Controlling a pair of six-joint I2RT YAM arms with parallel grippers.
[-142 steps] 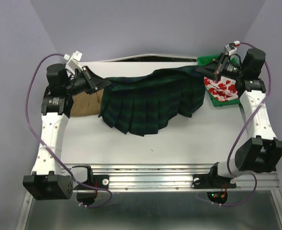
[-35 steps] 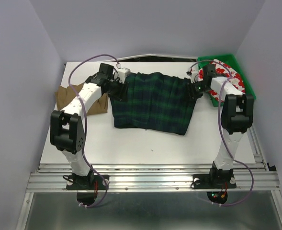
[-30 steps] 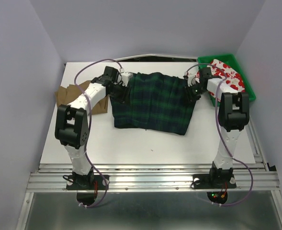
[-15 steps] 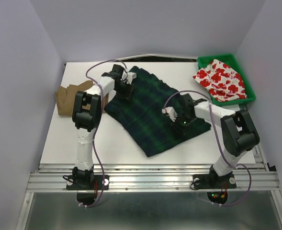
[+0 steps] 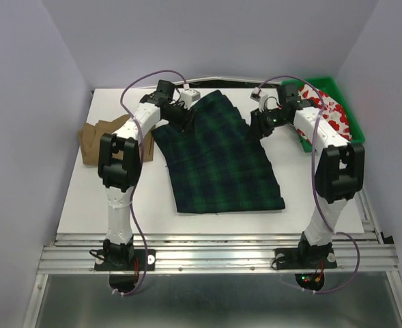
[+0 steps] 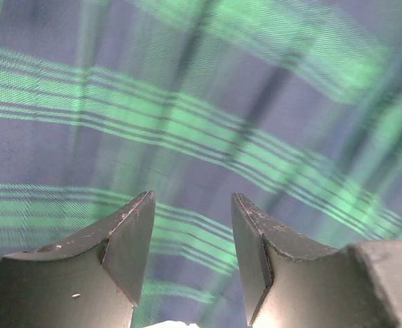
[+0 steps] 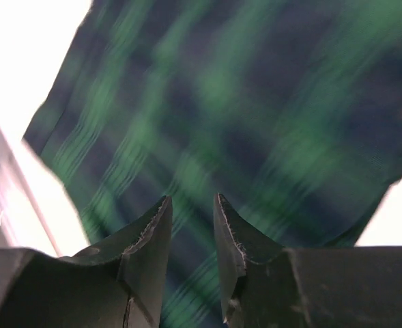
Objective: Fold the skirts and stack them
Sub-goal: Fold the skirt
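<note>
Tabletop (image 5: pixel 119 205) carries the plaid skirt (image 5: pixel 221 164) flat across its middle and the tan skirt (image 5: pixel 95 140) at its left edge. Toward the far edge, the left hand (image 6: pixel 192 196) stands half open and the right hand (image 7: pixel 192 198) narrowly open, both empty. A shallow pinch could catch 1 layer, skewing the fold. Only the wrist views show the empty jaws.

Plaid skirt (image 5: pixel 218 160) flat ctr; tan skirt (image 5: pixel 91 140) L; floral skirt (image 5: pixel 336 104) R

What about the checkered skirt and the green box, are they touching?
Apart. The top view shows bare white table between the plaid skirt and the green bin.
</note>
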